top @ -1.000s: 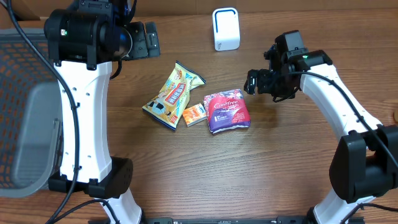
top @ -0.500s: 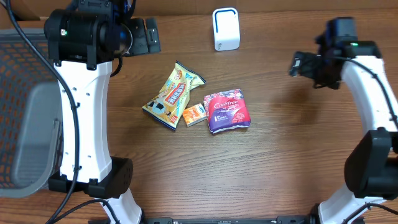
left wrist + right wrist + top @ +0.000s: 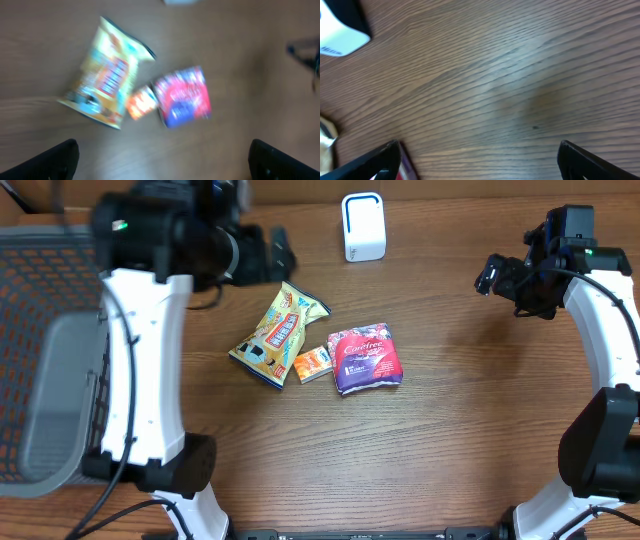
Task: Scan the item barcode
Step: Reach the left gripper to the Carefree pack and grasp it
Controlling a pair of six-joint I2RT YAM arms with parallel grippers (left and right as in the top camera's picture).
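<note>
Three packaged goods lie flat near the middle of the brown wood-grain worktop (image 3: 440, 440). A yellow crinkled snack bag (image 3: 279, 333) and a pink-and-purple soft pouch (image 3: 366, 359) sit with a small orange packet (image 3: 312, 364) tucked between them. Any of the three could be the item to scan, and none is lifted yet.

A white rounded box with a dark blue panel (image 3: 363, 226), probably the barcode reader, stands at the far edge, well apart from the goods. A chosen packet would likely have to be picked up and carried to it.

The left gripper (image 3: 270, 256) hangs between the far edge and the snack bag, jaws spread and empty, and its blurred camera view takes in all three goods. The right gripper (image 3: 495, 277) is likewise released and holds nothing. It sits toward the right edge, clear of the goods.
</note>
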